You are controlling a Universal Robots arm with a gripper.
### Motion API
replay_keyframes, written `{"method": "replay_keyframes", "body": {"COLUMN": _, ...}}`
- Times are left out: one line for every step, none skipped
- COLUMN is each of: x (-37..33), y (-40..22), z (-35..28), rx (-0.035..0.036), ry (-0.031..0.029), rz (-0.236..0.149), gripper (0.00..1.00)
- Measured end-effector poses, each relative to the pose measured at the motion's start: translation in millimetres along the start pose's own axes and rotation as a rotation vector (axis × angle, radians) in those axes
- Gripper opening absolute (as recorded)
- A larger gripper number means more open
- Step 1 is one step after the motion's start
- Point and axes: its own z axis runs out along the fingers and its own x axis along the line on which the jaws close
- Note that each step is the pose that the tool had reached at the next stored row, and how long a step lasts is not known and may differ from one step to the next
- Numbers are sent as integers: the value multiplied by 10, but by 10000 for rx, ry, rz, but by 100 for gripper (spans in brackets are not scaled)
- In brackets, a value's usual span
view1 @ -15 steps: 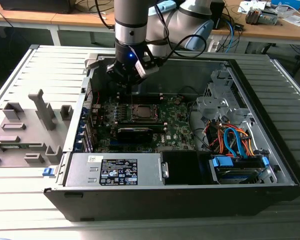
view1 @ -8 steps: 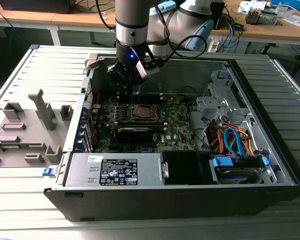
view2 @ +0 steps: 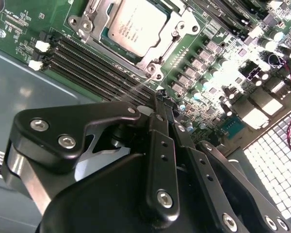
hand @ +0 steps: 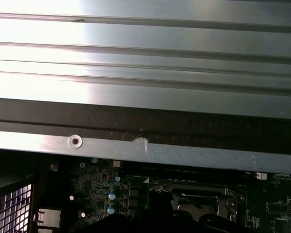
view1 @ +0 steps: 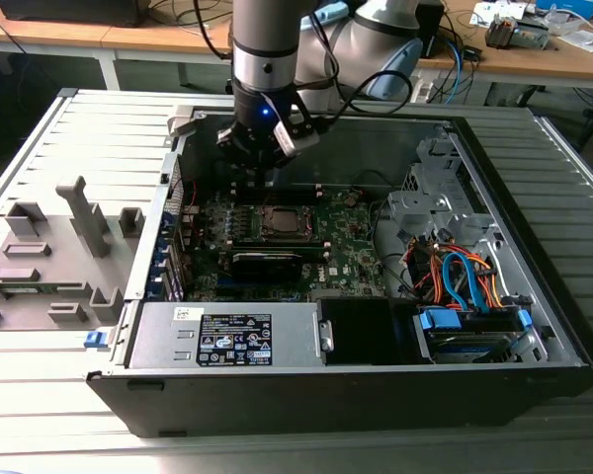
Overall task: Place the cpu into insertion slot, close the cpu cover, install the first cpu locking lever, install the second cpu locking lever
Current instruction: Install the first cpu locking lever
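I find the cpu (view2: 136, 24) seated flat in its socket on the motherboard, its pale silver-grey top facing up (print on it, not read). The cpu cover (view2: 177, 30), a thin silver-grey frame with 1 square opening, lies closed around the chip's edges. In the exterior view the cpu (view1: 281, 219) sits mid-board inside the case.

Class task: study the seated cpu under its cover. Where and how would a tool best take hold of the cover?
Probably the cpu cover by a frame edge, from above: it lies flat around the cpu, whose top shows through its square opening. The tool hangs beside the socket, shut.
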Motion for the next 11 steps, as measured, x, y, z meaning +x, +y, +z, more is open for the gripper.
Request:
{"method": "replay_keyframes", "body": {"x": -6, "y": -1, "z": 1, "rx": 1, "ry": 0, "rz": 0, "gripper": 11}}
{"method": "replay_keyframes", "body": {"x": -13, "y": -1, "z": 2, "rx": 0, "ry": 0, "rz": 0, "gripper": 11}}
{"method": "replay_keyframes", "body": {"x": -17, "y": -1, "z": 3, "rx": 0, "ry": 0, "rz": -1, "gripper": 11}}
{"method": "replay_keyframes", "body": {"x": -22, "y": -2, "z": 3, "rx": 1, "ry": 0, "rz": 0, "gripper": 11}}
{"method": "replay_keyframes", "body": {"x": -28, "y": -3, "z": 5, "rx": 0, "ry": 0, "rz": -1, "gripper": 11}}
{"method": "replay_keyframes", "body": {"x": -33, "y": -3, "z": 6, "rx": 0, "ry": 0, "rz": -1, "gripper": 11}}
{"method": "replay_keyframes", "body": {"x": -37, "y": -4, "z": 7, "rx": -1, "ry": 0, "rz": -1, "gripper": 11}}
{"method": "replay_keyframes", "body": {"x": -41, "y": -4, "z": 8, "rx": 0, "ry": 0, "rz": 0, "gripper": 11}}
{"method": "replay_keyframes", "body": {"x": -45, "y": -4, "z": 9, "rx": 0, "ry": 0, "rz": 0, "gripper": 11}}
{"method": "replay_keyframes", "body": {"x": -50, "y": -5, "z": 10, "rx": -1, "ry": -1, "rz": 0, "gripper": 11}}
{"method": "replay_keyframes", "body": {"x": -55, "y": -5, "z": 11, "rx": 0, "ry": 0, "rz": -1, "gripper": 11}}
